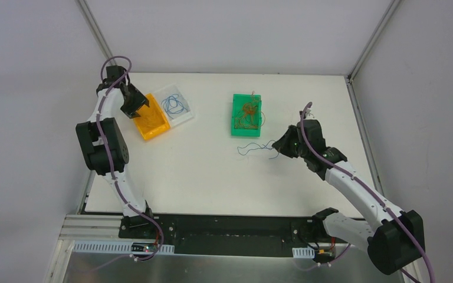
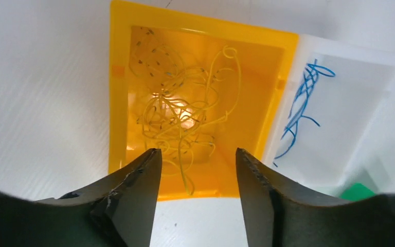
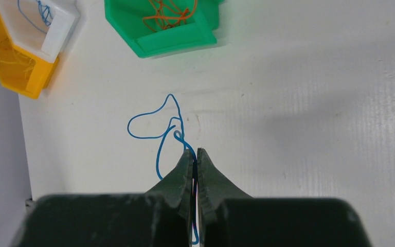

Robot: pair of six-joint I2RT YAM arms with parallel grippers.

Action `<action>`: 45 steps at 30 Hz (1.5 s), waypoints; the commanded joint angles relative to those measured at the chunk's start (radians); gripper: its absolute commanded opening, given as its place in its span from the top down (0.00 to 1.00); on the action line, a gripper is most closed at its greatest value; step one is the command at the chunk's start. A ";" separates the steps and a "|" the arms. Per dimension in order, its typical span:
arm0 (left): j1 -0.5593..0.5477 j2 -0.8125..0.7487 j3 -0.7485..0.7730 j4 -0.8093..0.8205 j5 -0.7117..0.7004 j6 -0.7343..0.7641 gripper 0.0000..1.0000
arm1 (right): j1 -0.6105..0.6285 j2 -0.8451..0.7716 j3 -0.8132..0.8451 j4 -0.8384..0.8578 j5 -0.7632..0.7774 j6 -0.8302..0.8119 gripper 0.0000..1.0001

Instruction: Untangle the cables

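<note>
Apparently mid-sort, the 2-armed robot is working a tangle of hair-thin cables apart by colour. The right jaws are pinched fully shut on a loose blue cable (image 3: 177, 135), whose free length hangs in curls over the bare table (image 1: 200, 183) near the green bin (image 3: 175, 43). The hold looks meant to draw that strand clear of the orange cables (image 3: 167, 15) heaped inside the bin. From there it would presumably go to the white bin (image 2: 349, 51), where other blue cables (image 2: 301, 98) already lie. Across the table, the left jaws hang partly open and empty directly over the yellow bin (image 2: 200, 32). Between them there is only the view down onto a knot of yellow cables (image 2: 180, 118) resting on the bin's floor. That stance suits either letting a strand fall or reaching in for one, and the pictures do not settle which. The yellow and white bins sit touching side by side, well apart from the green one, so each of the 3 colours has its own home.
</note>
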 commanded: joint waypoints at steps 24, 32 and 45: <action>-0.022 -0.806 -0.436 -0.028 0.244 0.074 0.09 | 0.362 0.824 0.954 0.152 0.187 -0.182 1.00; -0.022 -0.892 -0.465 -0.080 0.211 0.137 0.09 | 0.405 1.241 1.458 0.122 0.308 -0.229 1.00; -0.021 -0.881 -0.457 -0.105 0.209 0.186 0.10 | 0.469 1.717 1.765 0.493 0.468 -0.349 0.97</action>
